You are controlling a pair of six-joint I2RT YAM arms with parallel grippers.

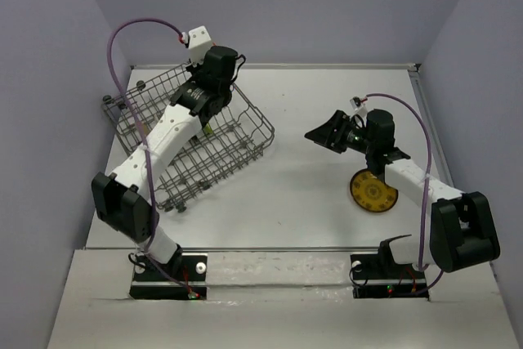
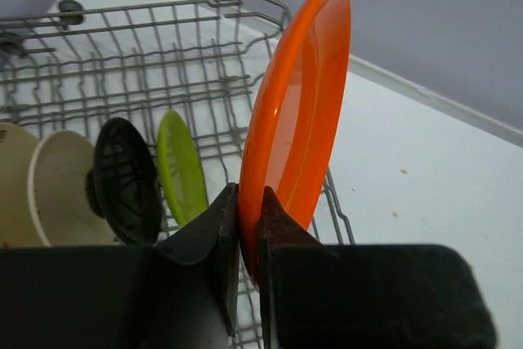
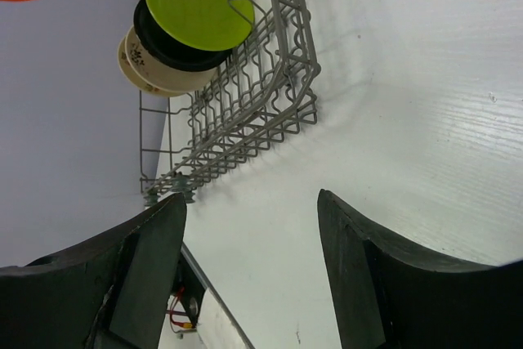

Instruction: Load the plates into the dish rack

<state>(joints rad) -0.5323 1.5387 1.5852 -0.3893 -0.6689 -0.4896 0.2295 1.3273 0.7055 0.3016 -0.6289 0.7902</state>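
Left gripper [image 2: 249, 202] pinched narrow on the lower rim of the orange plate [image 2: 298, 104], holding it on edge above the dish rack [image 2: 245, 2], likely so it drops between tines beside the lime green plate [image 2: 181, 165]. Black plate [image 2: 124, 181] and two cream plates [image 2: 57, 185] stand on edge in a row in the rack. Right gripper [image 3: 252, 202] wide, empty, over the table [image 3: 425, 79]. Only the top view shows the yellow-brown plate [image 1: 373, 194], flat on the table by the right arm; there the left arm hides the orange one. Right wrist view shows the cream plates' dark marks.
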